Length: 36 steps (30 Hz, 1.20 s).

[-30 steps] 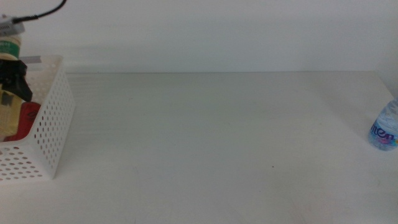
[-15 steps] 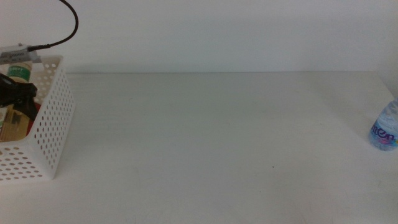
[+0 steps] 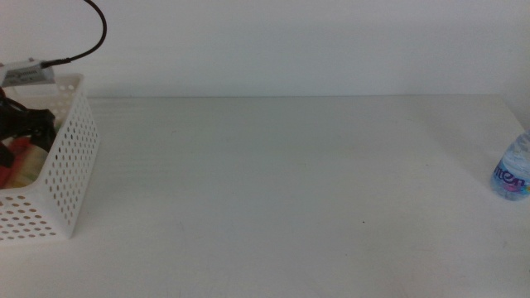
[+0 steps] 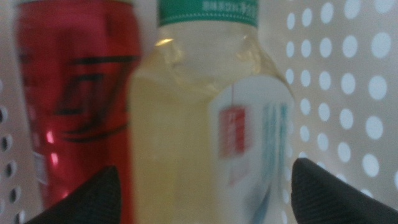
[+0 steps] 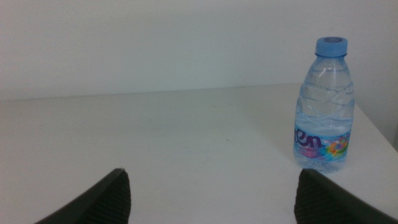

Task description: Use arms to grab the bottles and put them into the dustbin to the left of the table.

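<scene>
A plain white surface is seen. In the basket at far left, the left gripper is spread wide around the tea bottle, beside the red can. The water bottle stands at the right edge; the right gripper, open and empty, could knock it off if approached carelessly.

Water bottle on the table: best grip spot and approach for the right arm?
Grip the water bottle on the ribbed body above its label, coming in level from the side. It stands upright and alone, and the right gripper jaws are already open wider than it.
</scene>
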Available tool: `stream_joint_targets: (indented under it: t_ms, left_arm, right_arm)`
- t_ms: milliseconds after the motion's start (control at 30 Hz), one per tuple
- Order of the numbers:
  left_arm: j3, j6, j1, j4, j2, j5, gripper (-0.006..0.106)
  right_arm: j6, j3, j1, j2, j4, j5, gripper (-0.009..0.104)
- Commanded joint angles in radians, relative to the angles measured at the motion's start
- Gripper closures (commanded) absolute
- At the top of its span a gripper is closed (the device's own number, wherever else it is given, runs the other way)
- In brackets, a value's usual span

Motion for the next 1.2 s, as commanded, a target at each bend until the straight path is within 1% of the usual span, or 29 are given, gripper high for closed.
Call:
stream_joint_targets:
  t_ms: [0, 200, 333, 433, 533, 767, 900, 1000, 1167]
  left_arm:
    - [-0.034, -0.032, -0.001, -0.022, -0.094, 0.003, 0.01]
    - [-0.034, -0.053, -0.002, -0.034, -0.195, 0.006, 0.01]
    - [-0.032, -0.027, -0.016, -0.053, -0.274, 0.006, 0.01]
    - [-0.02, -0.023, -0.055, -0.053, -0.337, -0.006, 0.01]
    - [0.069, -0.02, -0.104, -0.053, -0.443, -0.102, 0.01]
    - [0.426, 0.058, -0.29, -0.056, -0.755, -0.472, 0.01]
    - [0.58, 0.072, -0.403, -0.063, -0.916, -0.628, 0.01]
    - [0.66, 0.071, -0.474, -0.063, -0.997, -0.685, 0.01]
    - [0.741, 0.092, -0.584, -0.063, -1.073, -0.654, 0.01]
  right_arm:
    - [-0.006, -0.008, -0.005, -0.027, -0.005, -0.077, 0.025]
    - [-0.006, -0.008, -0.005, -0.027, -0.005, -0.077, 0.025]
    - [-0.006, -0.008, -0.005, -0.027, -0.005, -0.077, 0.025]
    - [-0.006, -0.008, -0.005, -0.027, -0.005, -0.077, 0.025]
    - [-0.006, -0.008, -0.005, -0.027, -0.005, -0.077, 0.025]
    - [-0.006, -0.008, -0.005, -0.027, -0.005, -0.077, 0.025]
    - [-0.006, -0.008, -0.005, -0.027, -0.005, -0.077, 0.025]
    - [-0.006, -0.008, -0.005, -0.027, -0.005, -0.077, 0.025]
    - [-0.006, -0.008, -0.005, -0.027, -0.005, -0.077, 0.025]
